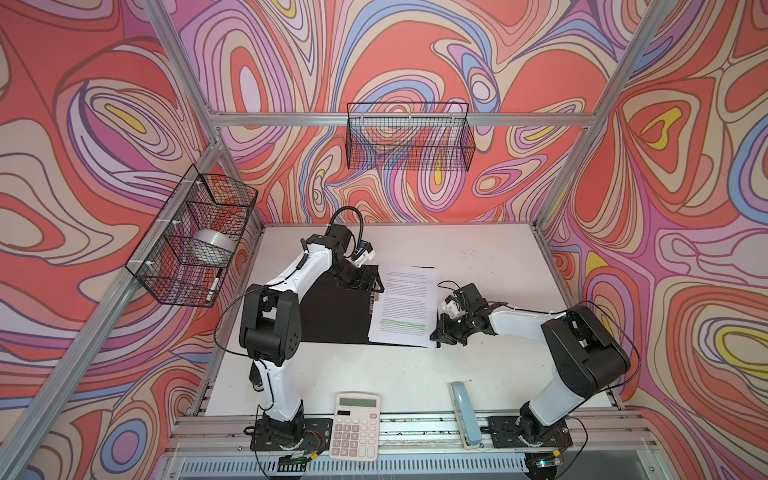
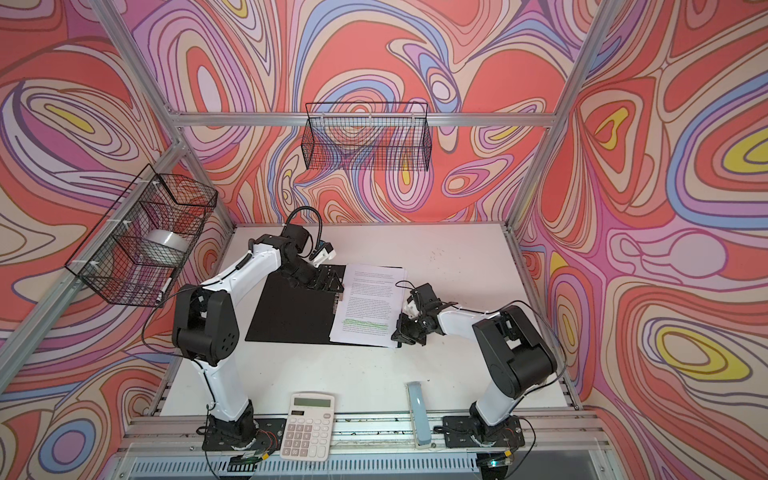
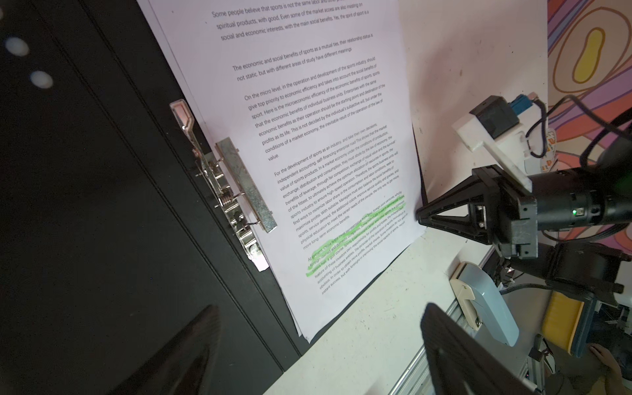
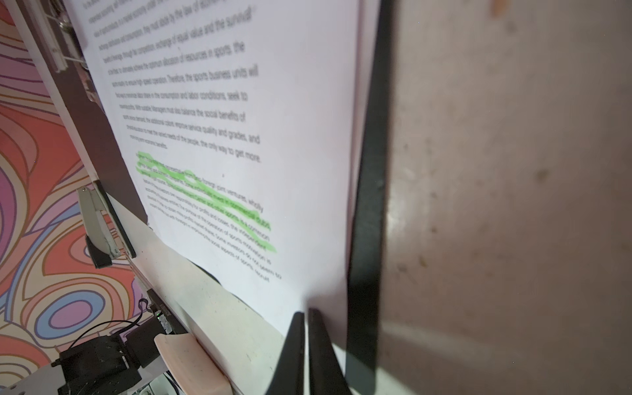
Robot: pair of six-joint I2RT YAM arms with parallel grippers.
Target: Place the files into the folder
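against the files point(image 4: 307, 102), the right end effector point(image 4: 306, 313) rests closed.

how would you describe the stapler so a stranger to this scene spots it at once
Find the white table, then the metal rail along its near edge. The stapler lies across it, beside the right arm's base. It is long, narrow and pale blue, unlike the squarish pale pink calculator with keys to its left.
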